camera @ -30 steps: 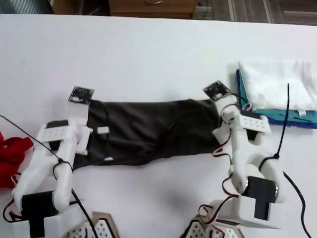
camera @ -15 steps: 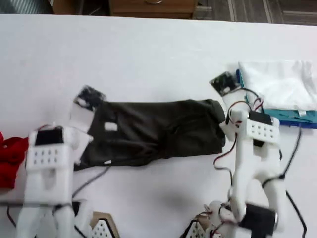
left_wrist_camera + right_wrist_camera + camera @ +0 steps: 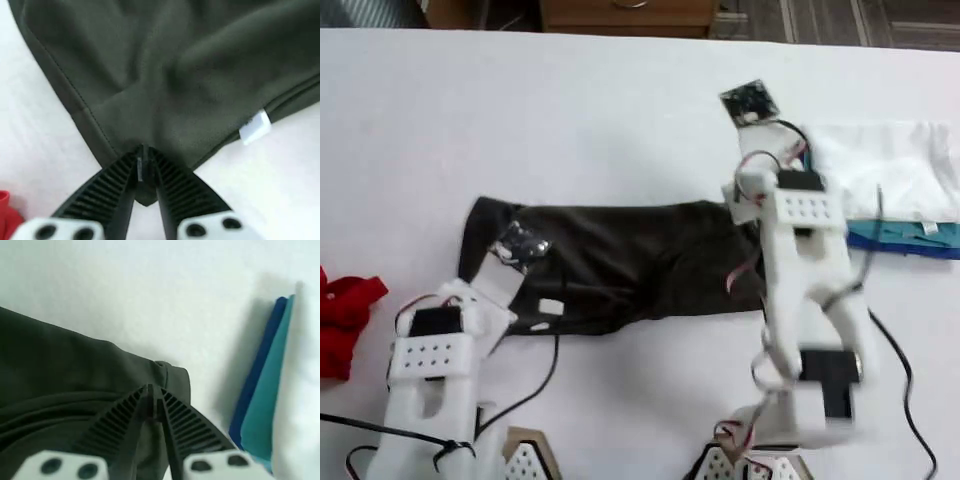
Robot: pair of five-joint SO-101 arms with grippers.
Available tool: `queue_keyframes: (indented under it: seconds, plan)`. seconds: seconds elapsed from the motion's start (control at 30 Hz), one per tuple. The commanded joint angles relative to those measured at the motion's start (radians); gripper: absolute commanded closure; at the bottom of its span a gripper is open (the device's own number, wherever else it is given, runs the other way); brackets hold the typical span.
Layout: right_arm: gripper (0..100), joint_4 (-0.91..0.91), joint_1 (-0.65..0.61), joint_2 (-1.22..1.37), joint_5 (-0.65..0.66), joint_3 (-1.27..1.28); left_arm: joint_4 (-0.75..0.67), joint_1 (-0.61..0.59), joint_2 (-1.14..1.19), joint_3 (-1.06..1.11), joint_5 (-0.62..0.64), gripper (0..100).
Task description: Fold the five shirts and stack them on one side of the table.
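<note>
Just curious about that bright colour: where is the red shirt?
In the high view the red shirt lies crumpled at the table's left edge, left of the dark shirt and apart from it.

1. Your table (image 3: 620, 110) has a plain white top under soft, even light.
2. Past its far edge, near the middle, you see a wooden cabinet (image 3: 630, 15).
3. Beyond the far right corner lies grey-brown plank floor (image 3: 840, 20).
4. Beyond the far left corner sits something grey and ribbed (image 3: 365, 12).

The right gripper (image 3: 151, 392) has its black fingers squeezed together on the end of the dark shirt (image 3: 60, 365). Near it on the white tabletop (image 3: 125, 285), a blue shirt (image 3: 256, 375) and a teal shirt (image 3: 268, 400) lie stacked.
</note>
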Motion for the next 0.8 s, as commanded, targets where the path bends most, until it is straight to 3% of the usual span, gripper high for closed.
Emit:
queue_keyframes:
  seconds: [0.0, 0.27, 0.53, 0.77]
  plan:
    - [97.8, 0.01, 0.007, 0.226, -0.011, -0.203, 0.02, 0.008, -0.012, -0.002, -0.005, 98]
    - [97.8, 0.289, 0.065, 0.562, -0.012, -0.66, 0.041, -0.043, -0.012, -0.002, -0.051, 98]
    - [97.8, 0.464, 0.122, 0.601, -0.012, -0.948, 0.025, -0.092, -0.023, -0.021, -0.066, 97]
    - [97.8, 0.611, 0.111, 0.435, -0.012, -1.048, 0.034, -0.123, -0.011, -0.236, 0.195, 97]
